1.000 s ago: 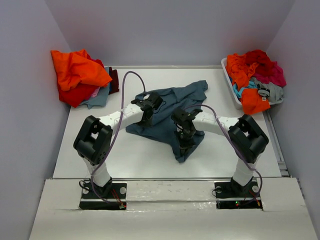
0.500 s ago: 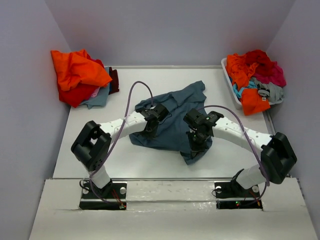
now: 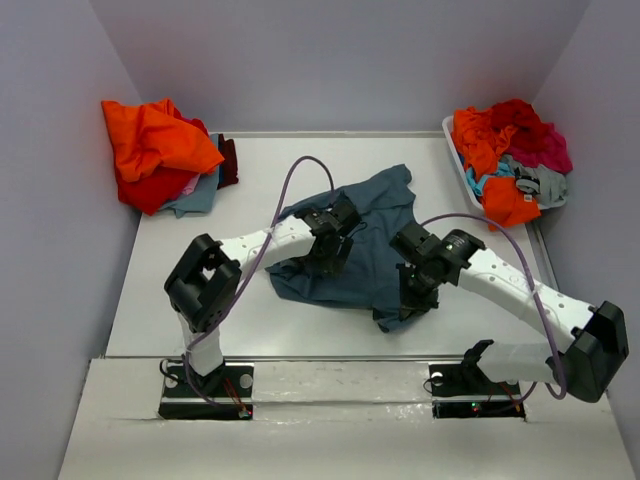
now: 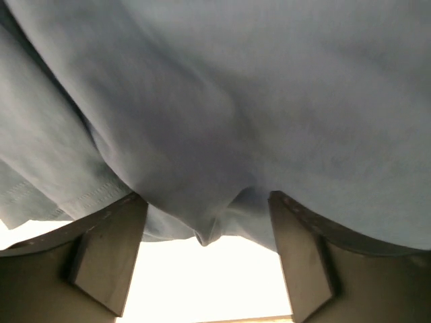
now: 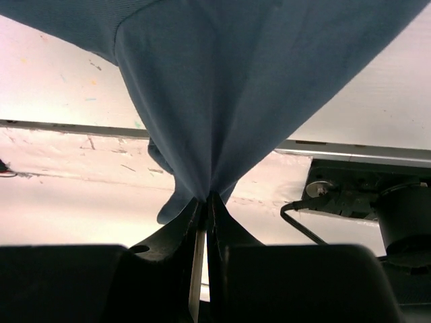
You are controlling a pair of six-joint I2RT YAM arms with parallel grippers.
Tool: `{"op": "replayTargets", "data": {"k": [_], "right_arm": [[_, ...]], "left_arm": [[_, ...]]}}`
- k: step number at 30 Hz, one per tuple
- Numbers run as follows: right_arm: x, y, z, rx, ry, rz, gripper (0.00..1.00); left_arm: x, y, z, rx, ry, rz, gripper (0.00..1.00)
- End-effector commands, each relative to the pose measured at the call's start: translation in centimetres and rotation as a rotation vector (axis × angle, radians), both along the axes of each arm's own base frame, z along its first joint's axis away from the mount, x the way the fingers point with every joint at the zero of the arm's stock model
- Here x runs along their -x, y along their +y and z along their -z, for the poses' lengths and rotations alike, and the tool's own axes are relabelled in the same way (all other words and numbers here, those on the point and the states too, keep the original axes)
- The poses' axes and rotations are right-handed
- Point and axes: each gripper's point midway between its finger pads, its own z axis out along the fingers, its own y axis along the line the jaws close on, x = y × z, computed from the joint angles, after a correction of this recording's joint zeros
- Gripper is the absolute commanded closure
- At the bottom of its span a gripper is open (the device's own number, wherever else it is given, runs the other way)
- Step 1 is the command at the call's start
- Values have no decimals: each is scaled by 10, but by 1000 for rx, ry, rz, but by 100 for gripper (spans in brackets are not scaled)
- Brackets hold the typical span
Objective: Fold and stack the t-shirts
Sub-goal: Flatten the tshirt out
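Note:
The dark slate-blue t-shirt (image 3: 372,222) lies rumpled on the white table (image 3: 240,309), one corner lifted at the near right. My right gripper (image 3: 412,300) is shut on that corner; in the right wrist view the cloth (image 5: 236,81) fans up out of the pinched right gripper (image 5: 205,196). My left gripper (image 3: 330,262) hovers over the shirt's left part with its jaws wide apart. In the left wrist view a fold of the cloth (image 4: 236,101) sags loosely between the left gripper (image 4: 205,200) fingers, untouched by them.
A pile of t-shirts (image 3: 160,150), bright orange on top, sits at the back left. A white bin (image 3: 458,168) at the back right holds orange, red, magenta, teal and grey shirts (image 3: 510,150). The table's near edge (image 3: 340,357) runs just behind the arm bases.
My left gripper has opened and let go of the slate-blue shirt. Both arms moved rightward, and the right gripper dragged its corner of the shirt that way.

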Motion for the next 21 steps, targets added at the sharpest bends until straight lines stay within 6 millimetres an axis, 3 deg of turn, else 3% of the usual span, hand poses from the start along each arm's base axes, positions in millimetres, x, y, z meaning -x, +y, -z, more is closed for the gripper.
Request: {"op": "replayTargets", "data": {"k": [1,8,11,21], "right_arm": [[8,-16,-8,39,5,65,89],[13,-20,-10,43,9,76,88],[13,-18,-5,38,17,63,88],[10,-12,8,42,42,11,88]], "left_arm": [[-14,-4,-16,-16,-45,4,10],[-27,7,2,-5,12,-73,11],[-32,14,-5,-21,-31,-100,11],[-48,80,5,-70,-32,-276,10]]}}
